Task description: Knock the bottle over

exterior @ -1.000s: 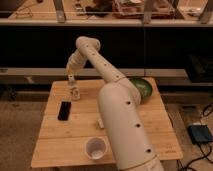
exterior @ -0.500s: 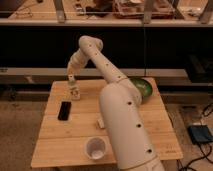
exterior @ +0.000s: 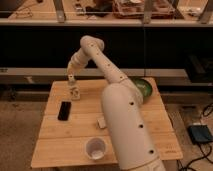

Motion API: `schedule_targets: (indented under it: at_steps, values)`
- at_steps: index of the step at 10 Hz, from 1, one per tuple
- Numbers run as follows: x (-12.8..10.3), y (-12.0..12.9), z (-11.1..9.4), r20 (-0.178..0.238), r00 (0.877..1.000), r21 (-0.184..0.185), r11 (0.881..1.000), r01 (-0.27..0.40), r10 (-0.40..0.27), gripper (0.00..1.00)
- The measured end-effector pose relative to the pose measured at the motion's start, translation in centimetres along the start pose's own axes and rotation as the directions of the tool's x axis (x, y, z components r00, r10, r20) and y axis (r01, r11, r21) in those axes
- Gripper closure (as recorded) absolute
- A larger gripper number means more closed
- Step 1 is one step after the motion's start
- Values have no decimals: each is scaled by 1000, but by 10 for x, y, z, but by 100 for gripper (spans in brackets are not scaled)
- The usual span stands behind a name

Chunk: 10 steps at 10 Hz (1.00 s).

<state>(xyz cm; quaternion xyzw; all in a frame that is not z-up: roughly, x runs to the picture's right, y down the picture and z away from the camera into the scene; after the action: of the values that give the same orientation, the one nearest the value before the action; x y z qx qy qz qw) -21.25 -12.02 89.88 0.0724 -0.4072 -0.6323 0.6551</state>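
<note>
Gripper: the white arm's two-finger gripper [exterior: 72,78] hangs over the far left of the pale wooden slatted table [exterior: 60,145]; whether its jaws are parted, I cannot tell.
Bottle: small whitish-translucent bottle [exterior: 75,93], apparently upright, directly beneath the gripper.
Nearby: flat black rectangular device [exterior: 64,110]; white round cup [exterior: 95,148]; green bowl [exterior: 144,88].

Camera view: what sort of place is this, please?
Probably a robotics lab or workshop. A wooden table holds test items: a bottle, a white cup, a green bowl. Cluttered shelving stands behind. The gripper hangs just above the bottle.
</note>
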Motion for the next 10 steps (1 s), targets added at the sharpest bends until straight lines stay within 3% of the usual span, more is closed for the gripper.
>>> schedule_targets:
  at_steps: [5,8,10]
  values:
    - [-27,6,-17,49,999,30,1000,0,-1,97]
    - [-80,17,-53,114,994,75,997,-10,1,97]
    - [-136,17,-101,144,990,134,990,-31,12,97]
